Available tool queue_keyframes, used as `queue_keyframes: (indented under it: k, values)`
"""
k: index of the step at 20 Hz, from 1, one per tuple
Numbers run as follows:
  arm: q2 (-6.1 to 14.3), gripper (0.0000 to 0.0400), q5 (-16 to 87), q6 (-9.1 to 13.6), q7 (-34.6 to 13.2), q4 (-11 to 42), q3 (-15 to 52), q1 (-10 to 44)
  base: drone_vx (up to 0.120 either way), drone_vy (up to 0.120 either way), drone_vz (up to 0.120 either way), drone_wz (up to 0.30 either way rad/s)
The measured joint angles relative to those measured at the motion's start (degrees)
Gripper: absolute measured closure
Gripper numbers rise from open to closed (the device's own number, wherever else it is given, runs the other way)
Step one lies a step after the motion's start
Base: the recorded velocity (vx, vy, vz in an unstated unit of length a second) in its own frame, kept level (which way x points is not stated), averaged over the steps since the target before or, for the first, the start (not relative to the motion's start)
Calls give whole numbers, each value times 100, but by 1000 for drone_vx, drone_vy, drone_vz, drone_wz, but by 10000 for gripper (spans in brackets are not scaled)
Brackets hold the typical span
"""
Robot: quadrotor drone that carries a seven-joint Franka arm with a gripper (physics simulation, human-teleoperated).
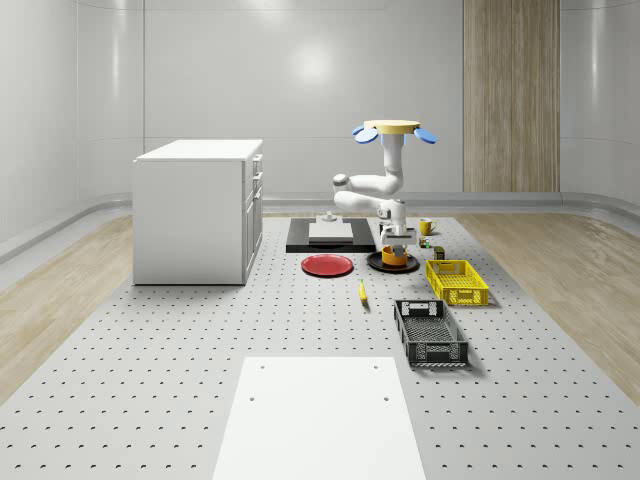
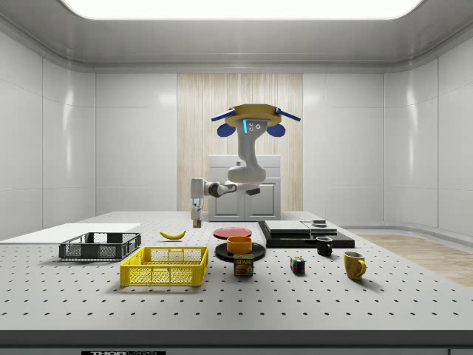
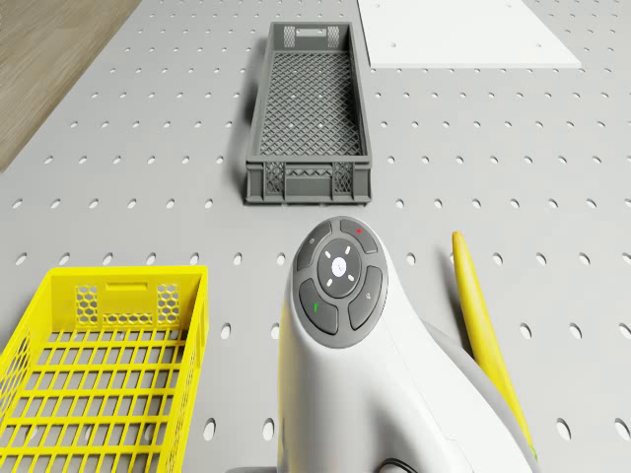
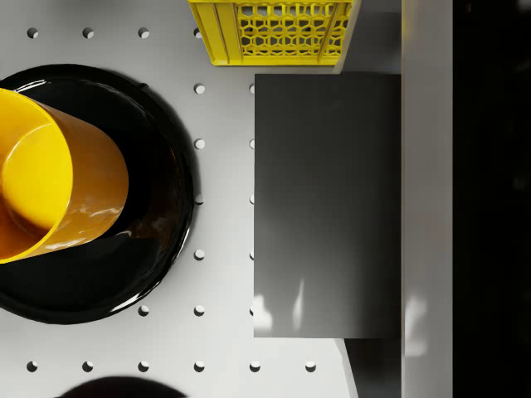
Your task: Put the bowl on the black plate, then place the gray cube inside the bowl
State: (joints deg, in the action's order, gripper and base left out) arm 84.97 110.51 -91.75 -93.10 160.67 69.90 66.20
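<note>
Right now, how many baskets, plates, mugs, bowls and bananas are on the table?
Baskets: 2 (yellow basket, gray basket)
Plates: 2 (red plate, black plate)
Mugs: 2 (black mug, yellow mug)
Bowls: 1 (orange bowl)
Bananas: 1 (banana)
Total: 8

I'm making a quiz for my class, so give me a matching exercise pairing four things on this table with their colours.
Things:
1. bowl
2. plate under the bowl
3. crate nearest the bowl
4. crate beside the white sheet

Colours:
A. yellow
B. dark gray
C. orange
D. black

Pairs: 1-C, 2-D, 3-A, 4-B
</note>
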Motion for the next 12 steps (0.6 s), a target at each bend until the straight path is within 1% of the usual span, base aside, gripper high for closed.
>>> queue_keyframes:
  k: [12]
  values:
    - [38,149,-17,-35,-11,-3,6,15,-120,0,0,0]
